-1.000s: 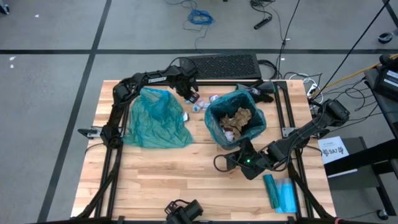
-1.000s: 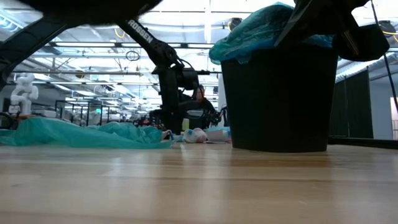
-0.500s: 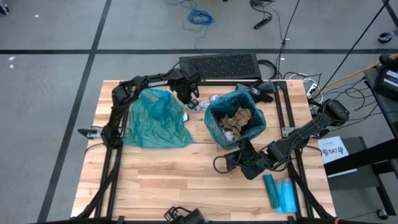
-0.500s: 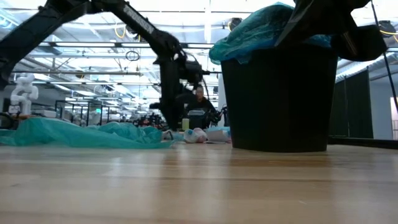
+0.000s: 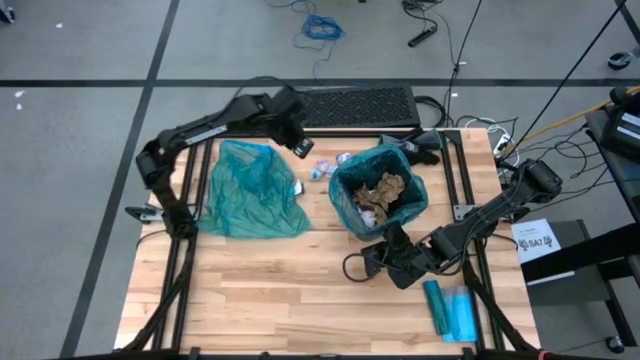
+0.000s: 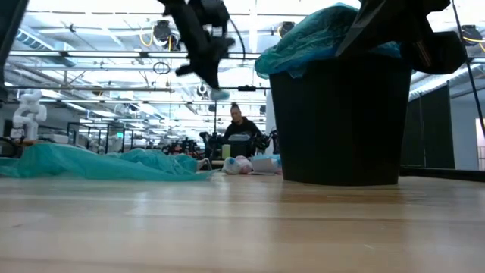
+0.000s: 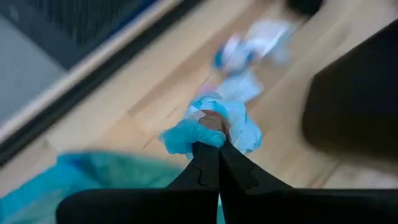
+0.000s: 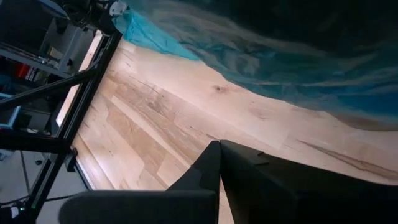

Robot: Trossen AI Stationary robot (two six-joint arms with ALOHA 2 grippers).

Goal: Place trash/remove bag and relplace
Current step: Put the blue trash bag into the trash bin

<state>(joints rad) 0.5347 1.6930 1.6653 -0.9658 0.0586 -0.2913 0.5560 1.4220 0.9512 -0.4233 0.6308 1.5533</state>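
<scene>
Wooden table (image 5: 260,280), high view: left gripper (image 5: 301,148) raised beside lined bin (image 5: 378,190); right gripper (image 5: 393,245) at bin's near side, fingers closed, empty. Left wrist view: fingers pinched on pale-blue paper wad (image 7: 211,127); more wads (image 7: 252,46) on table.

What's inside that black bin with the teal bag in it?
The bin is lined with a teal bag and holds crumpled brown and white paper wads. Anything beneath that top layer is covered, so how full it is cannot be told.
</scene>
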